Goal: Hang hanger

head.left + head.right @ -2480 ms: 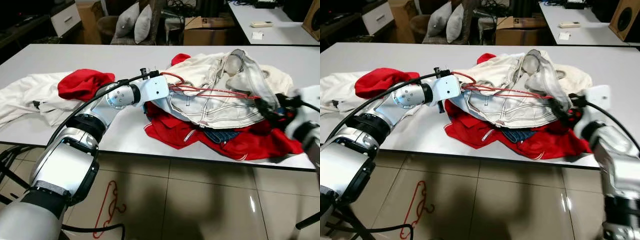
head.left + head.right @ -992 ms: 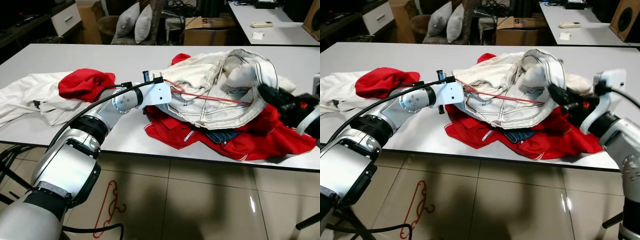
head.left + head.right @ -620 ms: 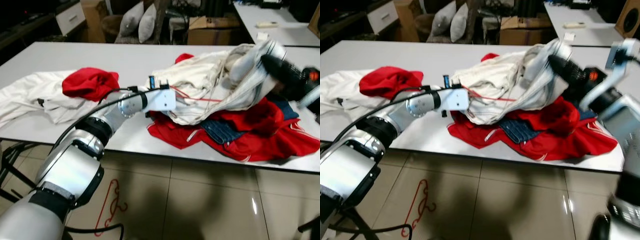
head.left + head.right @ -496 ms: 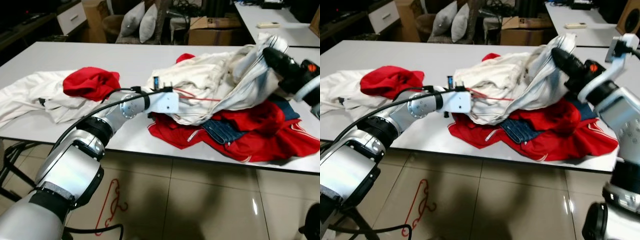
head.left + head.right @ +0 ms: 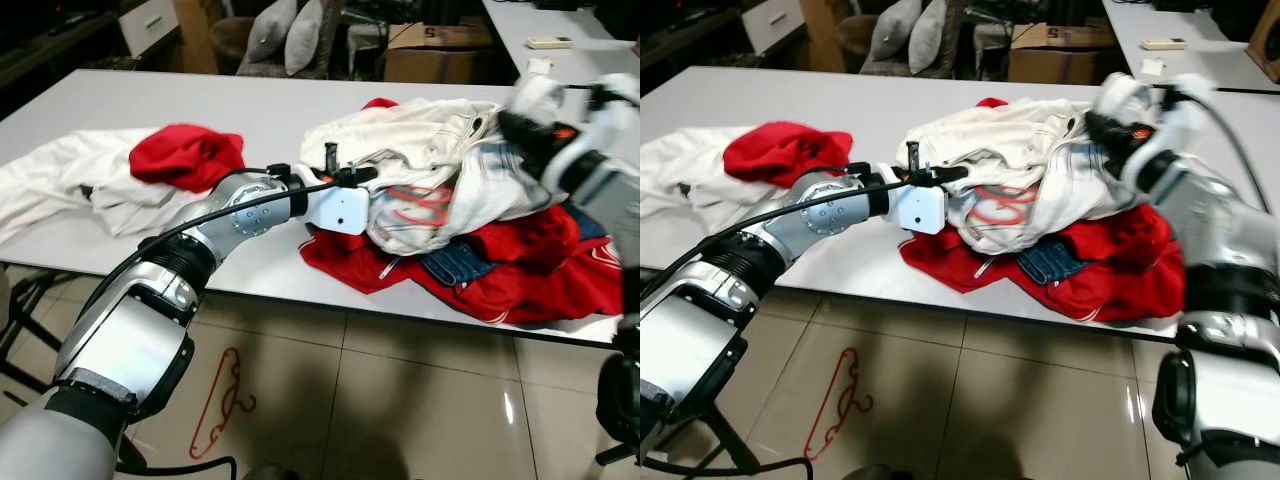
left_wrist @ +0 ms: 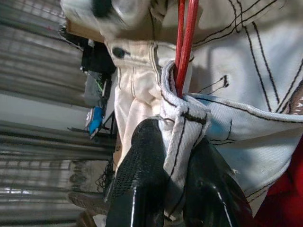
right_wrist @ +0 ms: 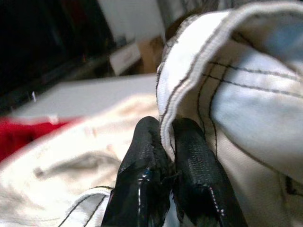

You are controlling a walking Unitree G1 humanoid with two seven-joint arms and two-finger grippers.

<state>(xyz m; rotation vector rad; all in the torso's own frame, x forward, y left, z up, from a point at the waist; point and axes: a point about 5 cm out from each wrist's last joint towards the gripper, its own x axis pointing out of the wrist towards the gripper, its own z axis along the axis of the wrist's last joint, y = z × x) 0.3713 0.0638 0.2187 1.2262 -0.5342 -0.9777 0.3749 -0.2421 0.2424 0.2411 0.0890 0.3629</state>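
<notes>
Red wire of the hanger (image 5: pixel 415 203) is lying tangled inside the white trousers (image 5: pixel 440 165) on the grey table (image 5: pixel 150 100), over red clothes (image 5: pixel 540 260). In the eye views the left gripper (image 5: pixel 352 176) is reaching into the pile while the right gripper (image 5: pixel 1102 124) is gripping the cloth's far side. In the left wrist view, fingers (image 6: pixel 139 175) are pinching a trouser fold beside the hanger. In the right wrist view, fingers (image 7: pixel 147 156) are clamping a seam.
</notes>
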